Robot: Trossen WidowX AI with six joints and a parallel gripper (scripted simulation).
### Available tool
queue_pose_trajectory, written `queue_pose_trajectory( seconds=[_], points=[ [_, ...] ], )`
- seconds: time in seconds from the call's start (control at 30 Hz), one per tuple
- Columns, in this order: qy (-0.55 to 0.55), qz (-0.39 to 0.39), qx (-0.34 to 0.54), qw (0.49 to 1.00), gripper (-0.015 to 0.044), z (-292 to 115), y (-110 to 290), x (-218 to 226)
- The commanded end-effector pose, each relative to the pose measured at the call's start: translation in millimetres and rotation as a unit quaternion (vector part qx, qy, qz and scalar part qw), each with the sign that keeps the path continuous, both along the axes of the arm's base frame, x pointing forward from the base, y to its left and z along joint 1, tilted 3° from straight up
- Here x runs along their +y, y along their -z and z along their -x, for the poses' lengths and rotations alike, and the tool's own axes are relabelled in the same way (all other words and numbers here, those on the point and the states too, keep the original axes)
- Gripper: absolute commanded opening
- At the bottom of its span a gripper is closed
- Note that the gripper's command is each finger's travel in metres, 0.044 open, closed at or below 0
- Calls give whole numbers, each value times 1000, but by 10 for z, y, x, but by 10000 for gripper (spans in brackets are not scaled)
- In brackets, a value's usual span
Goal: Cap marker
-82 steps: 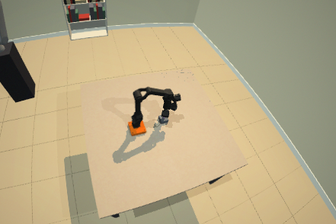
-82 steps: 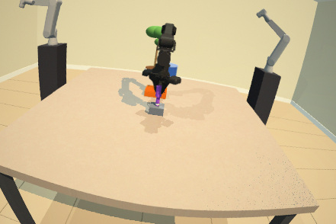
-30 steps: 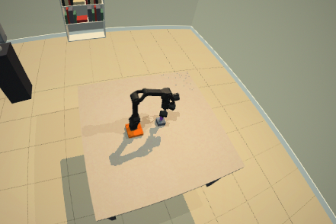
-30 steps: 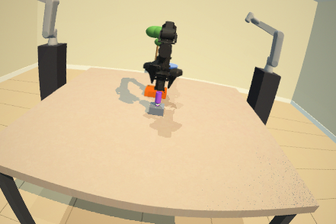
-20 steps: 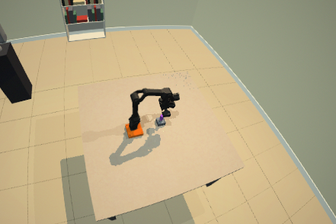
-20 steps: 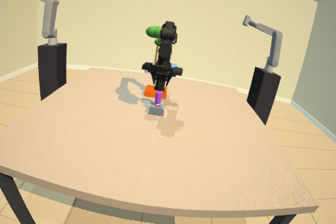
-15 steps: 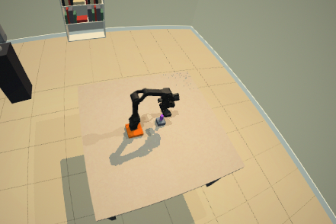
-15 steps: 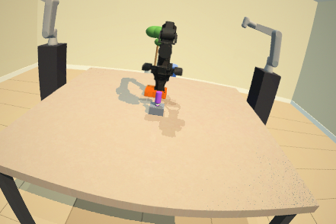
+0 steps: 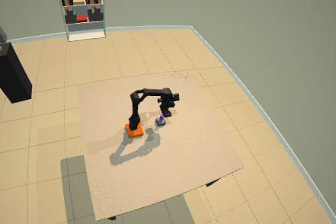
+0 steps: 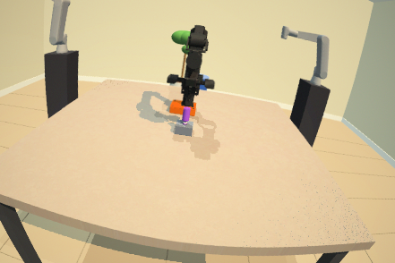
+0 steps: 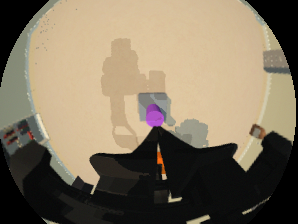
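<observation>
single arm (image 9: 152, 92), matte black throughout, slim rounded links joined by bulkier cylindrical joints. mounted on flat square orange base plate (image 9: 139, 133). wrist section blocky, with short black stubs sticking out to either side in exterior view. gripper (image 10: 187, 106) black, two narrow parallel fingers, closed together with nothing between. thin orange strip visible in seam between fingers in wrist view. no visible cables, screws or lettering at this resolution. surfaces plain, low gloss.
</observation>
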State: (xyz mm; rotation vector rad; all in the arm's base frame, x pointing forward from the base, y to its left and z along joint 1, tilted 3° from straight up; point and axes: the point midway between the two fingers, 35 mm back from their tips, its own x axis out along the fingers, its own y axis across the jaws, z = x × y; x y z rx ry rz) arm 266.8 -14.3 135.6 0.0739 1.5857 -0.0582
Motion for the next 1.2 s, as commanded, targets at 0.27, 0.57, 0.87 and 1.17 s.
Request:
queue_pose_trajectory(
  seconds=[0.27,0.57,0.87,1.17],
  points=[
    [-3,1,0,1000,0,3,137,-1],
    [-3,1,0,1000,0,6,261,0],
    [-3,1,0,1000,0,8,390,2],
    [-1,0,-4,1000,0,-15,359,1]
  ],
)
